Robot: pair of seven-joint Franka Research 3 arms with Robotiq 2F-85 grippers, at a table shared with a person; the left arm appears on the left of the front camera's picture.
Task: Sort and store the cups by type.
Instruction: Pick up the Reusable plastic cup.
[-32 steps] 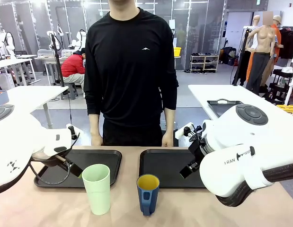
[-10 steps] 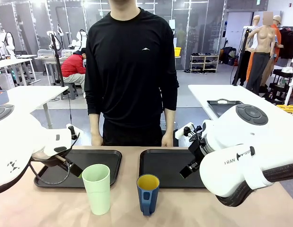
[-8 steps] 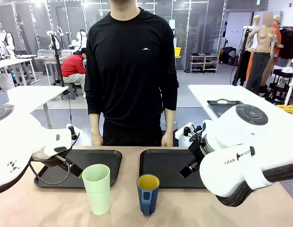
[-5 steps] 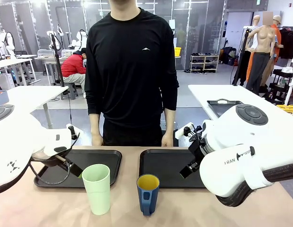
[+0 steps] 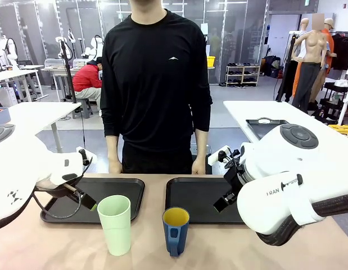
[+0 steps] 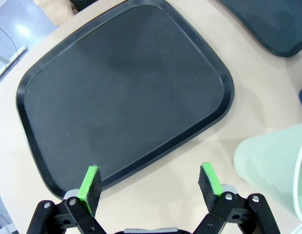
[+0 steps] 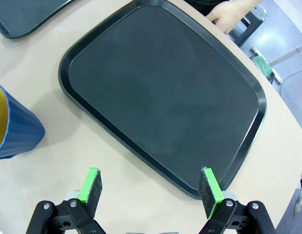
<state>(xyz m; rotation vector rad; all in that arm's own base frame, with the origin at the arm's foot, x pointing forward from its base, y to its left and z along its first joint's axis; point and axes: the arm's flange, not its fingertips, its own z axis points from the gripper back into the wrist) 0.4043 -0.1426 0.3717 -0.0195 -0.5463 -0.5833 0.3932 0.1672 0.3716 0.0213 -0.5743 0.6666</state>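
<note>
I have both claws spread wide and holding nothing. Through the left wrist camera, the left claw [image 6: 150,181] hangs over the near rim of the left tray [image 6: 121,92], and the mint-green tumbler [image 6: 275,168] stands at its 4 o'clock, close beside one green pad. Through the right wrist camera, the right claw [image 7: 150,186] hangs over the rim of the right tray [image 7: 165,92], with the blue mug [image 7: 14,126] off at its 9 o'clock on bare worktop [image 7: 53,63]. In my front view the tumbler stands upright at about 7 o'clock and the mug at 6 o'clock, side by side but apart, both on the worktop just short of the two black trays. The mug shows a yellow inside and its handle faces my camera. A person [image 5: 157,84] in a black top stands at 12 o'clock across the worktop, one hand [image 7: 229,13] resting by the far rim of the right tray.
</note>
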